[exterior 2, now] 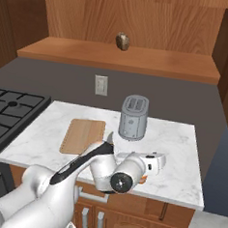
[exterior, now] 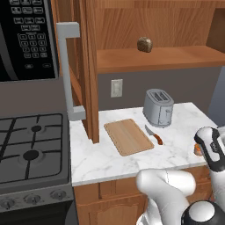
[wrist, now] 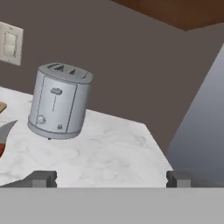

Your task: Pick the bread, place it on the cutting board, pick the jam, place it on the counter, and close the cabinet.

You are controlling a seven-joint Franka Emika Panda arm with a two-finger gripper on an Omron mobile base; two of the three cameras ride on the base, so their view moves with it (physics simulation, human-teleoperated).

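Bread point(exterior: 144, 44) sits up on the open cabinet's shelf point(exterior: 167, 59), high above and back-left of the pincer point(wrist: 111, 178), which hangs released and empty low over the tabletop point(exterior: 127, 165) right of the toaster point(exterior: 158, 107).

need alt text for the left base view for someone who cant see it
A small dark bread chunk sits on the shelf of an open wooden cabinet above a white marble counter. On the counter lie a cutting board, an orange-handled knife and a silver toaster. A stove stands to the left; the white arm rises at lower right.
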